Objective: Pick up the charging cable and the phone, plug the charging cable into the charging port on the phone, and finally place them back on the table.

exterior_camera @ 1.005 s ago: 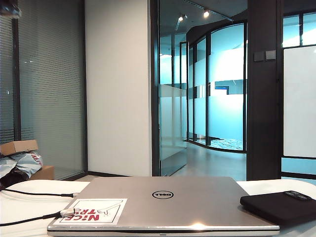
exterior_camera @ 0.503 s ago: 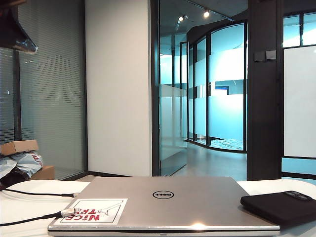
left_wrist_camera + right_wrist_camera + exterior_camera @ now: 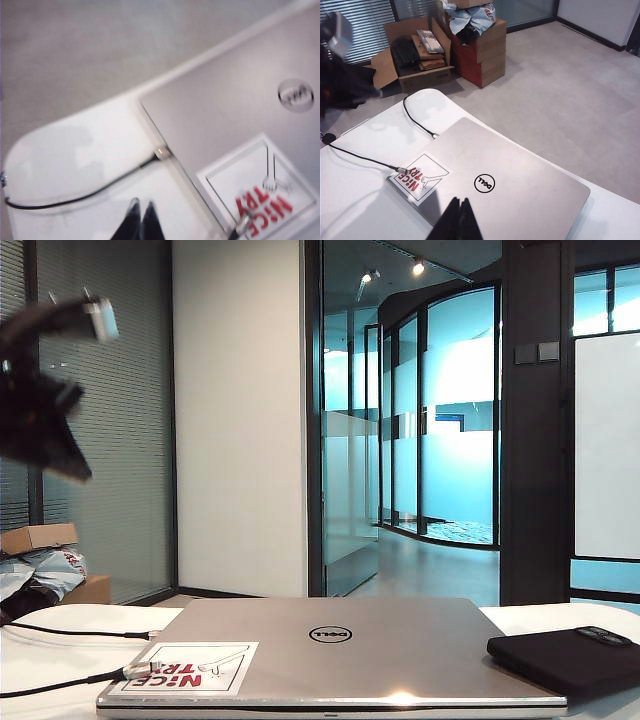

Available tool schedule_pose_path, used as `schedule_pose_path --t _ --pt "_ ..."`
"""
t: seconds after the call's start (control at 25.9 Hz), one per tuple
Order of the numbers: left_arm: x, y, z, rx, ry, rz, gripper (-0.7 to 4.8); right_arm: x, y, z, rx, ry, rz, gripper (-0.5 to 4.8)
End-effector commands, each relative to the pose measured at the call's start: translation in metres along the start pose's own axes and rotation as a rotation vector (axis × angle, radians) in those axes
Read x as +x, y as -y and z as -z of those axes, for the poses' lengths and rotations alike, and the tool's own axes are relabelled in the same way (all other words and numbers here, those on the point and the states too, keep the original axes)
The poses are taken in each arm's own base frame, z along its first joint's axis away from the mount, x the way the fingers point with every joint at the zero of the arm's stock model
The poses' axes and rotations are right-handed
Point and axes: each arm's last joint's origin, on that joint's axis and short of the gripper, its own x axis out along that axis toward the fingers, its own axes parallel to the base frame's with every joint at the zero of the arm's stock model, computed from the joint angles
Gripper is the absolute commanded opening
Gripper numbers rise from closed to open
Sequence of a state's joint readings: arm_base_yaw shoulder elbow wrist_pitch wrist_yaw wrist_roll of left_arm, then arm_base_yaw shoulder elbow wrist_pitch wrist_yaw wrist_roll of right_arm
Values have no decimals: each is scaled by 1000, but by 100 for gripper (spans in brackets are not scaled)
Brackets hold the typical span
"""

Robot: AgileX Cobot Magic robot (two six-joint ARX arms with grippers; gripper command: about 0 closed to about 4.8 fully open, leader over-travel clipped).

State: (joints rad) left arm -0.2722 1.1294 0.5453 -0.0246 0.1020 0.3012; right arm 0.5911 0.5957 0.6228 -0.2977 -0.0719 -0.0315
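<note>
The charging cable (image 3: 60, 681) lies on the white table (image 3: 40, 650) at the left of the exterior view, its black cord running in from the left edge toward the silver laptop (image 3: 330, 650). Its silvery plug (image 3: 140, 669) points to the right and rests at the laptop's near left corner, on the edge of the red-lettered sticker (image 3: 185, 668). In the right wrist view the same cable (image 3: 362, 159) runs across the table to its plug (image 3: 396, 169) at the sticker's corner. A second black cord (image 3: 75, 633) lies behind it, roughly parallel, its end meeting the laptop's left side further back; the left wrist view shows that cord (image 3: 75, 197) curving to a small connector (image 3: 161, 152) at the laptop's edge.

The phone (image 3: 565, 655) lies flat and face down to the right of the laptop, its long axis angled from near left to far right, the camera bump (image 3: 602, 636) at the far right end.

The left gripper (image 3: 140, 220) hangs above the table beside the laptop's left edge, fingers pressed together and holding nothing; in the exterior view its arm (image 3: 40, 400) appears blurred high at the left. The right gripper (image 3: 460, 220) hovers over the laptop lid, also clenched and empty. Cardboard boxes (image 3: 445, 50) stand on the floor beyond the table.
</note>
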Motion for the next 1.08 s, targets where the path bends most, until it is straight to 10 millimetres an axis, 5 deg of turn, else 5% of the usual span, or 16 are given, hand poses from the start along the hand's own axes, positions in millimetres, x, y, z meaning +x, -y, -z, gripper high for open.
schedule_pose_path --t 0.04,0.12,0.27,0.35,0.7,1.08 --pt "16 4 9 57 -74 39 -6 -1 0 -3 -5 23 -1 -2" --pt "24 5 14 53 -115 53 12 -1 0 -3 -5 22 -1 -2" --pt "33 6 21 124 -159 75 310 -1 0 -3 -5 22 -2 -2" --pt "33 6 21 205 -153 80 384 -1 0 -3 -5 22 -1 -2" --pt "32 8 28 359 -216 130 467 -1 0 -3 -5 19 -1 -2" --pt "32 22 32 383 -240 189 467 -1 0 -3 -5 19 4 -2"
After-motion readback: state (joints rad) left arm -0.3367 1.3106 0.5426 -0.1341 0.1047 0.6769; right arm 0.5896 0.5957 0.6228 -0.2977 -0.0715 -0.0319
